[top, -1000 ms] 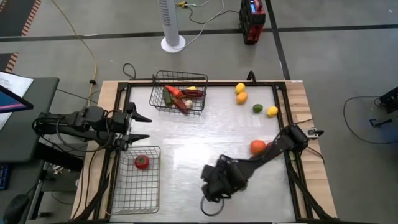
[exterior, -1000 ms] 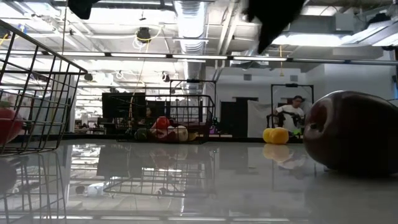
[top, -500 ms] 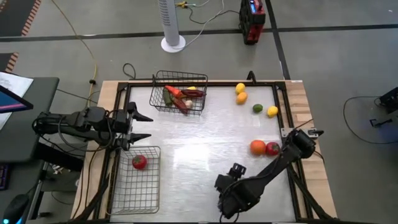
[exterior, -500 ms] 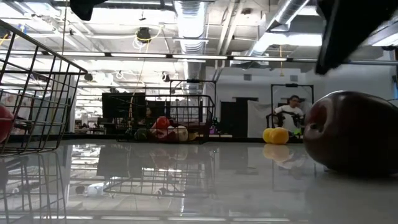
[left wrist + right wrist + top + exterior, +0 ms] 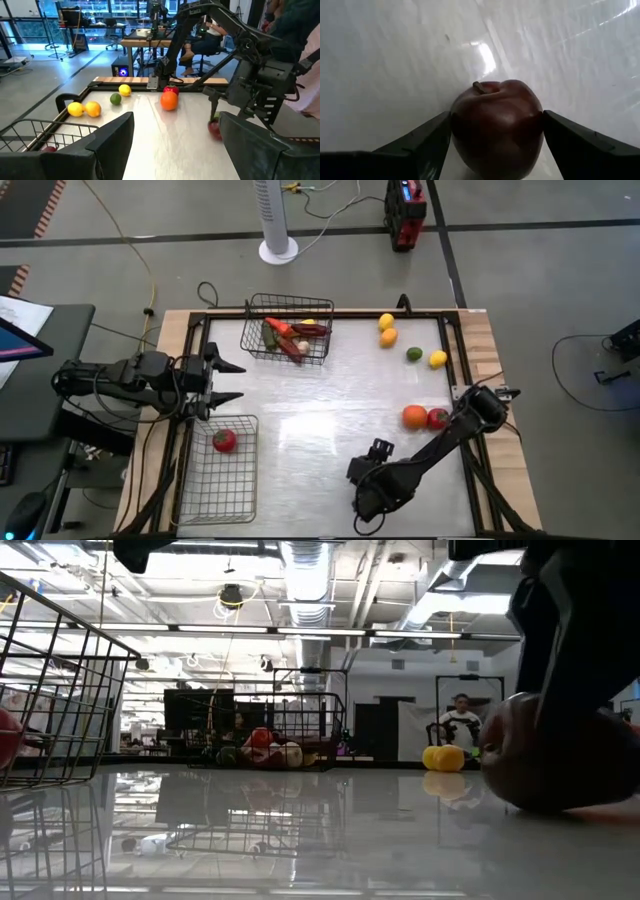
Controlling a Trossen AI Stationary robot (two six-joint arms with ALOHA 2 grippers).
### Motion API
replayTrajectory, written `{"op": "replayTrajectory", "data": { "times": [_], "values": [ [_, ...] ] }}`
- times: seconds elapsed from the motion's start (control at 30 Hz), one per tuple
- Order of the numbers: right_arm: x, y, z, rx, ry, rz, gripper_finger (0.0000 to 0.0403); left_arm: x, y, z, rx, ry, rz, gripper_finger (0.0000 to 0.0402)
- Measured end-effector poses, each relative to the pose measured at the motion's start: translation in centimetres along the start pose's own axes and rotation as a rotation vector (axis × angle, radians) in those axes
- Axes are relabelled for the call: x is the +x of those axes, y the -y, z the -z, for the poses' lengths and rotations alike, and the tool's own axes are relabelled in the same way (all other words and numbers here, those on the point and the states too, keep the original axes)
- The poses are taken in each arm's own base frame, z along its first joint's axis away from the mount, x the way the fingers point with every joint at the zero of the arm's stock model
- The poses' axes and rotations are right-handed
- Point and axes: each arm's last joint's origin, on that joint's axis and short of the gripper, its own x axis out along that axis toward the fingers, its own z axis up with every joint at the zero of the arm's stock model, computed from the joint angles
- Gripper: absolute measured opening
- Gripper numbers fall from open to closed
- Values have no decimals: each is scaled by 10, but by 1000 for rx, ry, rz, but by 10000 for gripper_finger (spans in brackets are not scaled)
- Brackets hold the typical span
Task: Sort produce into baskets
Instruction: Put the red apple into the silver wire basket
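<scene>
Right gripper (image 5: pixel 372 502) low at the near edge of the table (image 5: pixel 300 410), right of centre. Dark red apple (image 5: pixel 496 125) sits on the table between its two fingers (image 5: pixel 427 137), stem up; both fingers at the apple's sides, close against it, though whether they actually press it is not clear. In the low view the apple (image 5: pixel 560 765) rests on the table surface with the dark arm right over it.

Left gripper (image 5: pixel 222 383) waits at the table's left edge, fingers spread wide, holding nothing, just beyond the near-left basket (image 5: pixel 215 495). That basket holds one red tomato (image 5: pixel 224 440).

Far basket (image 5: pixel 288 330) at the table's back, left of centre, holds several pieces: reddish, orange and pale ones, not all tellable.

Loose on the table: lemon (image 5: pixel 386 321) and orange (image 5: pixel 389 337) touching at far right, lime (image 5: pixel 414 354) and a second lemon (image 5: pixel 438 359) near them, another orange (image 5: pixel 414 417) touching a red tomato (image 5: pixel 438 418) by the right edge, beside the right arm.
</scene>
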Motion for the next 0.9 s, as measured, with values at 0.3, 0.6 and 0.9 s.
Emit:
{"op": "replayTrajectory", "data": {
  "times": [0.3,0.6,0.9],
  "values": [
    [17,19,-24,-26,-54,-6,332,0,0,0,4,-3,2,279],
    [33,32,-37,-30,-107,-1,391,-1,0,3,9,-33,14,279],
    [31,36,-39,-48,-99,13,375,-1,0,4,33,-42,15,279]
  ]
}}
